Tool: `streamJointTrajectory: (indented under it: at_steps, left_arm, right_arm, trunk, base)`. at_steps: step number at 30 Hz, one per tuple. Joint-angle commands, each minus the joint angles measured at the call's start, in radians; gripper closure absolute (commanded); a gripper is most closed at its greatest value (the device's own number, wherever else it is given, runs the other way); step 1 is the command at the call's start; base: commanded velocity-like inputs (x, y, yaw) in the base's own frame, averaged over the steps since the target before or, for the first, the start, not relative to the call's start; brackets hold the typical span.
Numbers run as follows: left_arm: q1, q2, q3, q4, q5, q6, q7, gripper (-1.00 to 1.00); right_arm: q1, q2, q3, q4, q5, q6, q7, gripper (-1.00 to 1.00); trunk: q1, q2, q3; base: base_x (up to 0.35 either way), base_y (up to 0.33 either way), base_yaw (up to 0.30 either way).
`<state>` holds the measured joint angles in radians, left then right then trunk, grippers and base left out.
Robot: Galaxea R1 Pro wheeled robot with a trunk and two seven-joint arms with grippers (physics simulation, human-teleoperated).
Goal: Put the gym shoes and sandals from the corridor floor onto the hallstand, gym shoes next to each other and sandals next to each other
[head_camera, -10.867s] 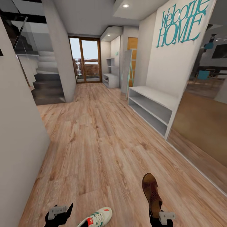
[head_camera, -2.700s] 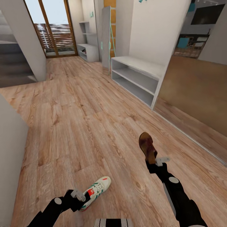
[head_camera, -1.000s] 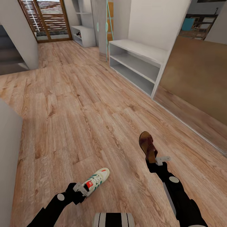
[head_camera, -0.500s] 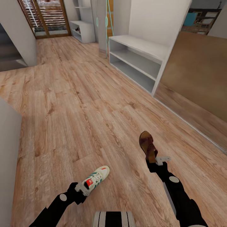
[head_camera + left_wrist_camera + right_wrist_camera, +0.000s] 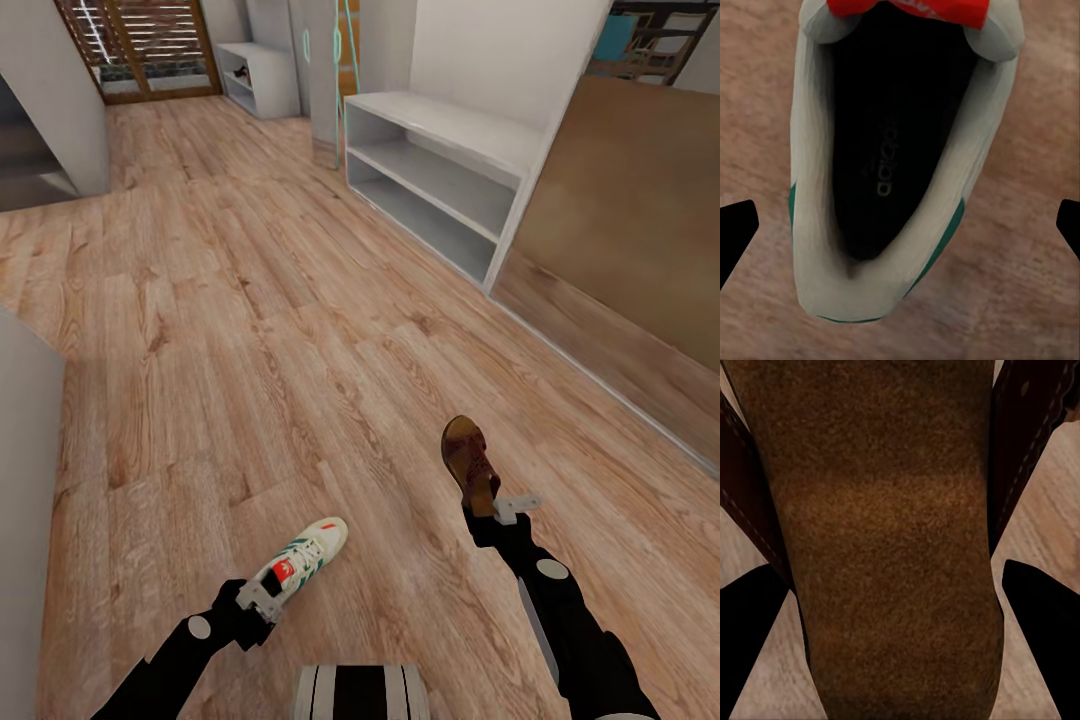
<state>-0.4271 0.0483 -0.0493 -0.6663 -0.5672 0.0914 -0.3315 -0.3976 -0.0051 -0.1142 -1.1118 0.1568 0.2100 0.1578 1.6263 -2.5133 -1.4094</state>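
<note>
1. The corridor floor point(image 5: 250, 330) is light brown wood-plank laminate running away from the robot toward a wooden-framed glazed door point(image 5: 140, 45) at the far end.
2. A plain grey two-shelf bench point(image 5: 440, 190) stands against the right wall, both shelves bare; a brown panel point(image 5: 630, 230) follows it along the same wall.
3. Far down the corridor, beside the door, the hallstand point(image 5: 258, 78) shows as a pale low bench with shelves above; something small and dark sits on it, too small to identify.
4. The left gripper point(image 5: 262, 600) is open over the heel of a gym shoe point(image 5: 305, 560), resting on the floor with its toe pointing forward; the left wrist view looks into the shoe's dark opening point(image 5: 892, 150).
5. The right gripper point(image 5: 497, 510) grips a sandal point(image 5: 468, 462) by its heel end, toe forward, well apart from the gym shoe.
6. Against half a second ago, the grey bench and door sit higher in the head view: the camera has moved, while the right grip is unchanged.
</note>
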Motion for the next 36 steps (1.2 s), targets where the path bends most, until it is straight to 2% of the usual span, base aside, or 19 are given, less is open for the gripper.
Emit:
streamJointTrajectory:
  at_steps: [1, 10, 12, 13, 15, 21, 32, 36]
  left_arm:
    - [0.0, 0.001, -0.003, -0.003, -0.005, 0.005, -0.003, -1.0]
    - [-0.002, 0.007, -0.003, -0.004, -0.008, 0.005, 0.002, -1.0]
    - [-0.002, 0.007, -0.003, -0.01, -0.028, 0.006, 0.023, -1.0]
    - [0.0, 0.006, -0.002, -0.025, -0.054, 0.011, 0.044, -1.0]
    - [0.005, 0.003, -0.002, -0.043, -0.082, 0.022, 0.058, -1.0]
    - [0.01, -0.005, -0.003, -0.076, -0.121, 0.064, 0.072, -1.0]
    - [0.006, -0.009, -0.001, -0.08, -0.123, 0.069, 0.075, -1.0]
    - [0.005, -0.01, 0.001, -0.081, -0.122, 0.069, 0.075, -1.0]
  right_arm:
    - [0.0, 0.0, -0.002, -0.002, 0.01, 0.005, 0.008, 1.0]
    - [0.0, 0.0, -0.002, -0.002, 0.01, 0.005, 0.008, 1.0]
    - [0.0, 0.0, -0.002, -0.002, 0.01, 0.005, 0.008, 1.0]
    - [0.0, 0.0, -0.002, -0.002, 0.01, 0.005, 0.008, 1.0]
    - [0.0, 0.0, -0.002, -0.002, 0.01, 0.005, 0.008, 1.0]
    - [0.0, 0.0, -0.002, -0.002, 0.01, 0.005, 0.008, 1.0]
    - [0.0, 0.0, -0.002, -0.002, 0.01, 0.005, 0.008, 1.0]
    - [0.0, 0.0, -0.002, -0.002, 0.01, 0.005, 0.008, 1.0]
  trunk:
    - [0.0, 0.0, -0.001]
    - [0.0, 0.0, -0.001]
    - [0.0, 0.0, -0.001]
    - [0.0, 0.0, -0.001]
    - [0.0, 0.0, -0.001]
    - [0.0, 0.0, -0.001]
    - [0.0, 0.0, -0.001]
    - [0.001, -0.001, -0.015]
  base:
    - [0.0, 0.0, 0.0]
    - [0.0, 0.0, 0.0]
    - [0.0, 0.0, 0.0]
    - [0.0, 0.0, 0.0]
    - [0.0, 0.0, 0.0]
    - [0.0, 0.0, 0.0]
    - [0.0, 0.0, 0.0]
    - [0.0, 0.0, 0.0]
